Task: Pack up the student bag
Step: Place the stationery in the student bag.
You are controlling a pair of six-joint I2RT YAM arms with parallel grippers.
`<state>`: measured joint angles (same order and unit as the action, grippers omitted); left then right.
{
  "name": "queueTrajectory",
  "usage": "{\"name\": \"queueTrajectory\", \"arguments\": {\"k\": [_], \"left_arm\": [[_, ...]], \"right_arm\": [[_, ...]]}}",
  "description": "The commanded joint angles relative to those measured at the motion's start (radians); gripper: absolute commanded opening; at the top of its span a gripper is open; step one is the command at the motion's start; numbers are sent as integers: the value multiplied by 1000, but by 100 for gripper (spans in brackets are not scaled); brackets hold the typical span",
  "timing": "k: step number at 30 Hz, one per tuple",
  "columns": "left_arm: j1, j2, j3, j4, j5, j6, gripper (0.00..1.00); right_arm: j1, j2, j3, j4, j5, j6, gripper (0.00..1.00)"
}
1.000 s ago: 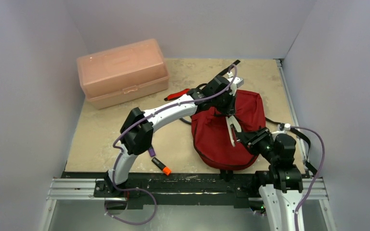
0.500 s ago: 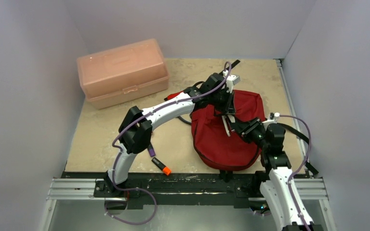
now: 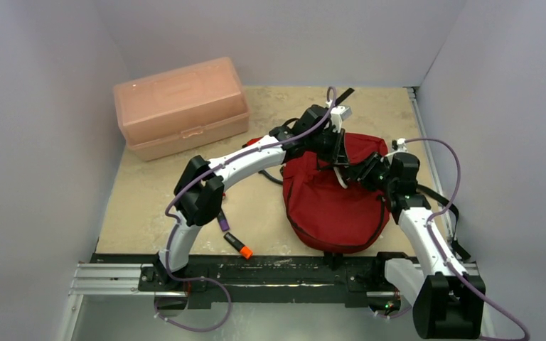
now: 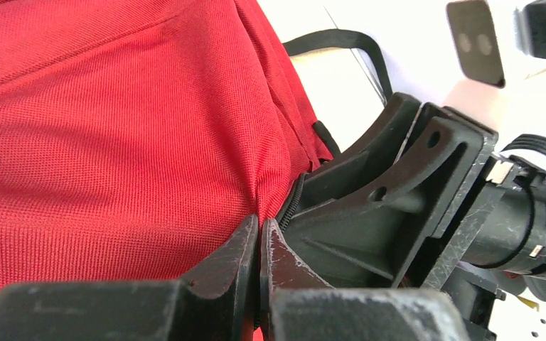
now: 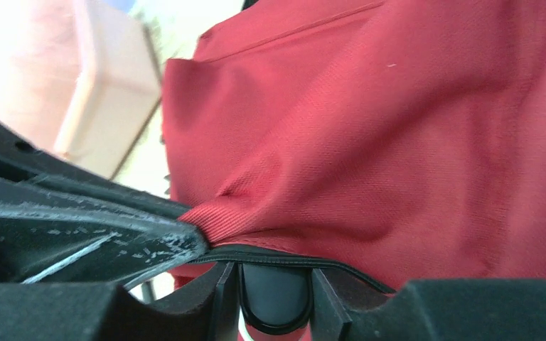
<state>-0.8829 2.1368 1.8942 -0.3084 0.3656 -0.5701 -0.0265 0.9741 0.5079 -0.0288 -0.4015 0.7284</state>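
Two pincers at student bag (image 4: 114,142) | left pincer (image 4: 259,229) clamps it | right pincer (image 5: 274,275) (grip unclear)

Bag (image 3: 334,202): dark red woven cloth, matt, with a fine ribbed weave that creases softly.
Strap (image 4: 338,35): black webbing, matt.
Box (image 3: 181,106): pale pink plastic, smooth, slightly glossy and translucent.
Table (image 3: 149,206): beige speckled top, matt and stone-like.
Rail (image 3: 106,278): bare silvery metal, grooved.
Left gripper (image 4: 259,238): black plastic, matt, scuffed with pale scratches.
Arm shells (image 3: 249,163): white plastic, smooth, with a light sheen.
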Motion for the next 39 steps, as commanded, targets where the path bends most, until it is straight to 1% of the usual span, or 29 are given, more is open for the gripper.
{"name": "queueTrajectory", "arguments": {"k": [1, 3, 4, 5, 7, 8, 10, 13, 16, 18, 21, 22, 24, 26, 28, 31, 34, 35, 36, 39], "left_arm": [[-11, -69, -16, 13, 73, -52, 0], [-11, -69, -19, 18, 71, -58, 0], [-9, -68, -21, 22, 71, -60, 0], [-8, -68, -21, 25, 69, -62, 0], [-5, -65, -20, 29, 76, -66, 0], [-3, -64, -20, 33, 79, -68, 0], [-1, -64, -20, 34, 79, -68, 0], [3, -66, -19, 29, 82, -63, 0], [5, -69, -21, 34, 86, -64, 0], [5, -68, -20, 40, 89, -69, 0], [5, -67, -19, 46, 97, -76, 0], [5, -66, -19, 45, 98, -76, 0], [5, -65, -19, 45, 103, -79, 0], [5, -67, -20, 43, 105, -82, 0], [5, -70, -20, 43, 106, -83, 0], [5, -72, -20, 44, 108, -81, 0], [5, -69, -19, 51, 118, -87, 0], [5, -69, -18, 53, 124, -91, 0], [5, -68, -19, 53, 129, -95, 0], [5, -80, -36, 49, 126, -92, 0]], "right_arm": [[-23, -20, 123, -298, 272, -175, 41], [-23, -13, 179, -400, 319, -217, 43], [-23, -32, 194, -434, 331, -224, 48], [-23, -57, 195, -438, 310, -225, 55], [-21, -87, 189, -436, 275, -220, 61], [-21, -90, 204, -462, 275, -220, 63], [-14, -99, 228, -502, 270, -219, 64], [3, -153, 258, -588, 304, -199, 65], [6, -205, 223, -615, 241, -168, 66], [8, -248, 167, -574, 174, -122, 65], [9, -304, 61, -462, 83, -20, 58], [10, -318, 21, -402, 41, 17, 53], [11, -325, -53, -301, -15, 84, 39], [14, -307, -86, -259, -36, 113, 26], [17, -289, -100, -251, -33, 117, 22], [19, -279, -124, -229, -14, 120, 22], [19, -269, -148, -157, 34, 122, 22], [18, -264, -151, -119, 51, 123, 20], [19, -256, -146, -81, 72, 119, 17], [19, -202, -111, 15, 161, 98, 0]]}}
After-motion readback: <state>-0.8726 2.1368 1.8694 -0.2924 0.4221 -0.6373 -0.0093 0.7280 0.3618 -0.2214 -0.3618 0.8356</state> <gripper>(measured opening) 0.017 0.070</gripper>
